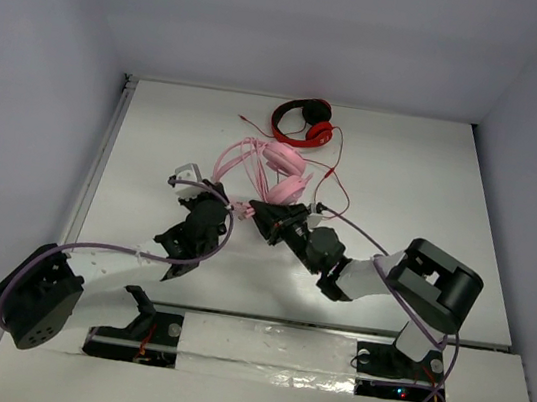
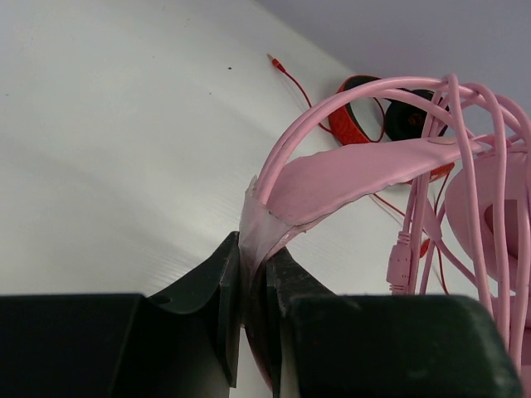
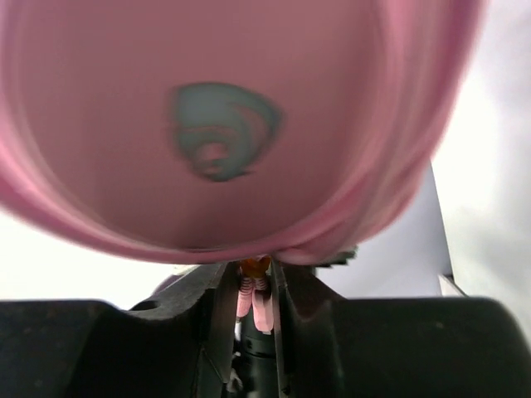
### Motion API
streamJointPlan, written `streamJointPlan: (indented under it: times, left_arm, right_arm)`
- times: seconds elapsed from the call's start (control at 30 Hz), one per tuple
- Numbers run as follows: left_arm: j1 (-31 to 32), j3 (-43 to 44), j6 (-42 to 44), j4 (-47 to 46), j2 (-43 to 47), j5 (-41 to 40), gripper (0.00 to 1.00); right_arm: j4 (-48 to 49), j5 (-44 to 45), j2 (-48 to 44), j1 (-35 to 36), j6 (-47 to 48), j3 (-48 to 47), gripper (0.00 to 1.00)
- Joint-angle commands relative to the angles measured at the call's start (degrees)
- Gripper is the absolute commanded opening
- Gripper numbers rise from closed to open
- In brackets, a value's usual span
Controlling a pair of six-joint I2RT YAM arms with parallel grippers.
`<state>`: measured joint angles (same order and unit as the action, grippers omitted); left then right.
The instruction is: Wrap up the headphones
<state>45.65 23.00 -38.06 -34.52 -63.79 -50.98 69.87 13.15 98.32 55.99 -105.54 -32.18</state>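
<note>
The headphones (image 1: 279, 162) are held up in the air a little beyond the middle of the white table (image 1: 156, 144), pale pink, with their ear cups to the right and the thin pink cable (image 2: 465, 124) thrown in several loose loops over the headband (image 2: 373, 178); the left wrist view shows the cable's small pink plug housing hanging down just under the band. The left gripper (image 2: 253, 311) has one end of the headband nipped tight between its black fingers (image 2: 226, 303), the jaws drawn nearly together on it, so that the band rises from the grip and arches away to the right. The right gripper (image 3: 253, 298) sits hard against a pink ear cup (image 3: 249, 124), which fills the upper part of its wrist view and bears a grey-green mark; its jaws stand only a narrow way apart, pinched on thin pink strands of the cable with a touch of orange above them. From above, the two grippers meet nose to nose at the near side of the headphones, the left one (image 1: 232, 206) and the right one (image 1: 265, 211) just beside each other. Behind, near the far edge of the table, lie smaller red-and-black headphones (image 1: 305, 124), close to the pink pair, with a red cable (image 1: 331, 185) trailing toward the right arm.
</note>
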Motion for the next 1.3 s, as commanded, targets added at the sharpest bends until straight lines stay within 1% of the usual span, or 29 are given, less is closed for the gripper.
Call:
streamJointPlan:
  times: [0.0, 0.03, 0.07, 0.17, 0.2, 0.23, 0.3, 0.33, 0.37, 0.4, 0.43, 0.47, 0.5, 0.53, 0.63, 0.73, 0.77, 0.83, 0.9, 1.0, 1.07, 1.1, 1.17, 1.27]
  left_arm:
    - [1.55, -0.59, -0.87, -3.71, 1.21, 4.22, 0.00]
    - [1.55, -0.68, -0.78, -3.71, 1.30, 4.22, 0.00]
    - [1.55, -0.68, -0.78, -3.71, 1.30, 4.40, 0.00]
    - [1.55, 0.02, -0.70, -3.45, 0.34, 4.58, 0.00]
    - [1.55, 0.37, -1.04, -2.31, -0.10, 4.66, 0.00]
    - [1.55, 0.81, -1.22, -1.96, -0.28, 4.75, 0.00]
    - [1.55, 1.69, -1.05, -0.73, -0.90, 5.54, 0.00]
    - [1.55, 2.13, -0.96, -0.20, -1.07, 5.63, 0.00]
    - [1.55, 3.00, -1.05, 0.68, -1.68, 5.37, 0.00]
    - [1.55, 3.19, -1.05, 1.90, -1.78, 5.28, 0.00]
    - [1.55, 3.27, -1.22, 2.09, -1.95, 5.37, 0.00]
    - [1.55, 3.01, -1.40, 2.18, -1.78, 5.71, 0.00]
    - [1.55, 2.75, -1.75, 2.35, -1.60, 6.07, 0.00]
    - [1.55, 2.49, -1.92, 2.18, -1.43, 6.50, 0.00]
    - [1.55, 2.83, -2.19, 2.88, -1.95, 7.65, 0.00]
    - [1.55, 3.36, -2.19, 3.15, -2.22, 9.14, 0.00]
    - [1.55, 3.28, -2.19, 3.06, -1.78, 9.75, 0.00]
    - [1.55, 3.36, -2.36, 3.58, -1.60, 12.47, 0.00]
    - [1.55, 3.62, -2.63, 4.63, -2.65, 15.19, 0.00]
    - [1.55, 3.19, -4.30, 7.71, -3.80, 18.10, 0.00]
    - [1.02, 2.92, -4.30, 8.68, -4.58, 18.11, 0.00]
    - [1.02, 2.49, -4.30, 8.86, -4.76, 17.68, 0.00]
    - [-0.38, 1.78, -3.77, 7.28, -5.03, 18.46, 0.00]
    - [-0.38, 2.04, -2.64, 5.26, -6.43, 18.81, 0.00]
  right_arm:
    - [11.55, 9.79, -4.45, -0.62, -0.29, -3.84, 0.27]
    - [6.91, 10.31, -4.89, -0.62, 0.41, -4.55, 0.27]
    - [4.34, 11.02, -5.33, -0.62, -0.02, -5.95, 0.30]
    - [0.55, 13.56, -4.81, -0.62, -0.11, -7.54, 0.33]
    - [-2.16, 13.83, -4.81, -0.62, -0.11, -9.80, 0.34]
    - [-8.11, 14.01, -4.81, -0.62, 0.41, -11.31, 0.34]
    - [-13.24, 13.14, -3.85, -0.62, 1.82, -15.69, 0.35]
    - [-17.27, 12.78, -3.41, -0.62, 1.91, -16.67, 0.35]
    - [-18.44, 12.35, -3.05, -0.62, 2.61, -17.38, 0.36]
    - [-20.36, 12.17, -2.61, -0.62, 2.62, -18.34, 0.40]
    - [-24.99, 12.08, -2.61, -0.62, 2.27, -19.83, 0.43]
    - [-25.48, 12.69, -2.70, -0.62, 3.22, -19.93, 0.45]
    - [-26.09, 12.69, -2.79, -0.62, 3.49, -20.11, 0.50]
    - [-29.40, 12.61, -2.79, -0.62, 3.84, -21.68, 0.53]
    - [-34.69, 12.43, -2.79, -0.62, 6.04, -23.89, 0.58]
    - [-36.98, 11.73, -2.35, -0.62, 6.48, -24.68, 0.58]
    - [-36.82, 12.94, -2.61, -0.62, 7.27, -24.33, 0.58]
    - [-37.25, 12.70, -2.35, -0.62, 7.89, -23.80, 0.58]
    - [-35.16, 11.90, -1.82, -0.62, 8.67, -22.58, 0.57]
    - [-36.03, 11.38, -2.17, -1.75, 10.61, -22.75, 0.57]
    - [-35.85, 12.07, -3.31, -2.28, 12.19, -22.75, 0.56]
    - [-36.11, 12.69, -4.10, -2.29, 14.46, -22.75, 0.56]
    - [-37.17, 13.22, -6.47, -2.81, 18.76, -23.10, 0.56]
    - [-38.57, 15.84, -11.03, -2.81, 22.56, -22.40, 0.56]
